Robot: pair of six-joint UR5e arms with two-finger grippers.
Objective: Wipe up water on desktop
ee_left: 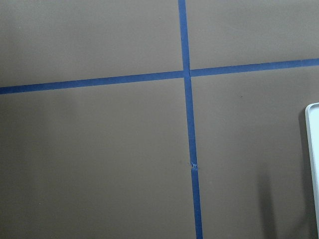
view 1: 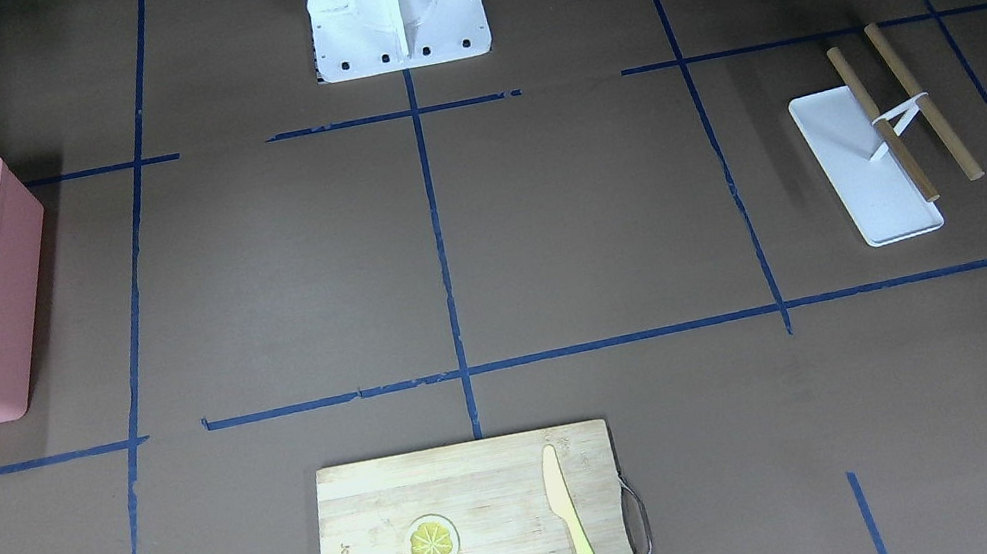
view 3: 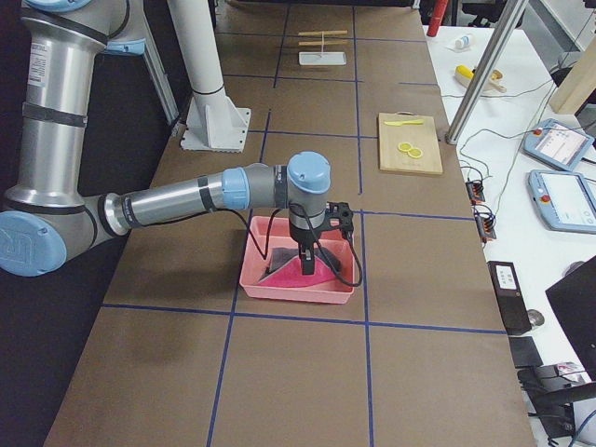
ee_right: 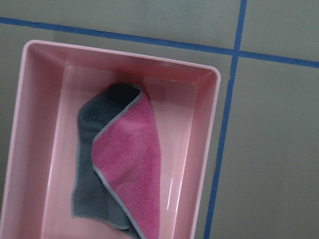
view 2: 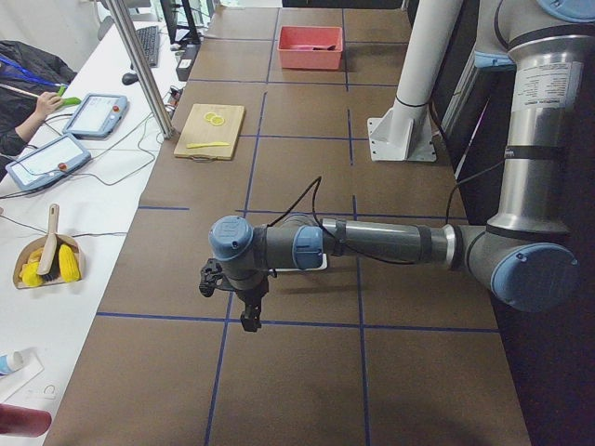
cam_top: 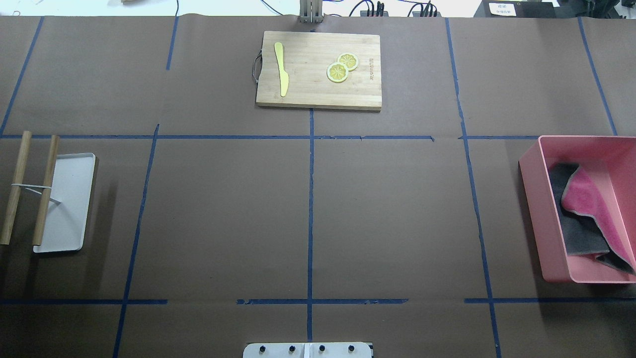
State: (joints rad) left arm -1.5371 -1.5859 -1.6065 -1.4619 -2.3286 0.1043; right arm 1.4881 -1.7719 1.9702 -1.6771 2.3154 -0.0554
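Spanning every view, the surface is flat, matte dark brown, and crossed by a grid of blue tape.

On the robot's right side a pink bin sits on it, holding a crumpled pink and grey cloth. The right end effector hangs over this bin, pointing down at the cloth. It cannot be told whether its fingers are apart or together.

At the far edge, centred, lies a bamboo board with a yellow knife and two lemon slices on it.

On the robot's left side lies a white tray. Two wooden sticks are held up above the tray by a white stand. The left end effector hangs above a tape crossing near the tray. Its finger state cannot be told either.
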